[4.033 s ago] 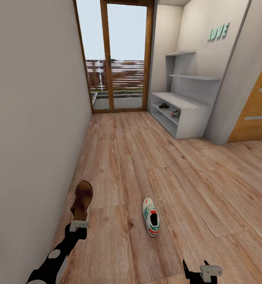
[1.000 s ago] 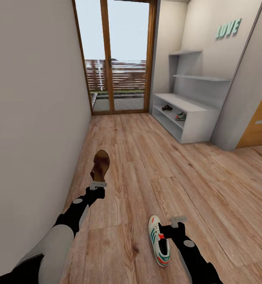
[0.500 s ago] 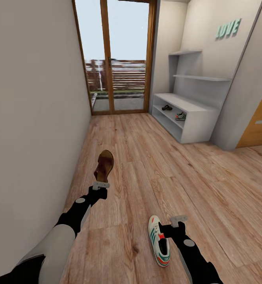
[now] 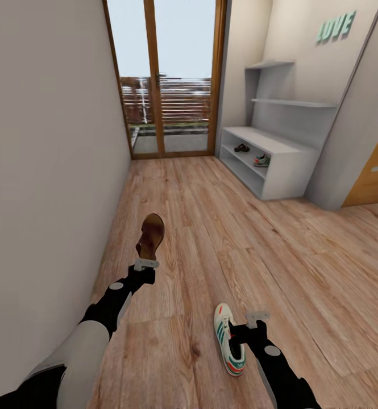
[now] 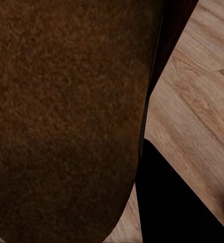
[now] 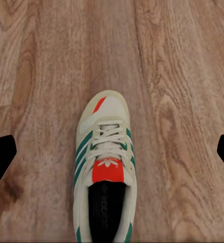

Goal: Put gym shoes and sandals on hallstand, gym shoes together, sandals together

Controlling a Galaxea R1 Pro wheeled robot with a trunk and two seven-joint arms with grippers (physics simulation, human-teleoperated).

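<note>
- The right gripper (image 4: 256, 320) hangs over the near floor with its fingers spread and nothing between them; its wrist view shows the dark fingertips (image 6: 1, 154) far apart on either side of the gym shoe (image 6: 104, 174).
- That gym shoe (image 4: 228, 339) lies on the corridor floor (image 4: 223, 238), just left of the right gripper, long axis running near-to-far, toe pointing far.
- The right arm is plainly the nearer one; the judged next move is a short drop onto the shoe.
- The left gripper (image 4: 145, 264) grasps a sandal (image 4: 150, 236) by its near end, the sole (image 5: 66, 116) close before its camera.
- Far right, the hallstand (image 4: 285, 165) already carries a sandal (image 4: 241, 148) and a gym shoe (image 4: 262, 160) on a shelf, near each other.
</note>
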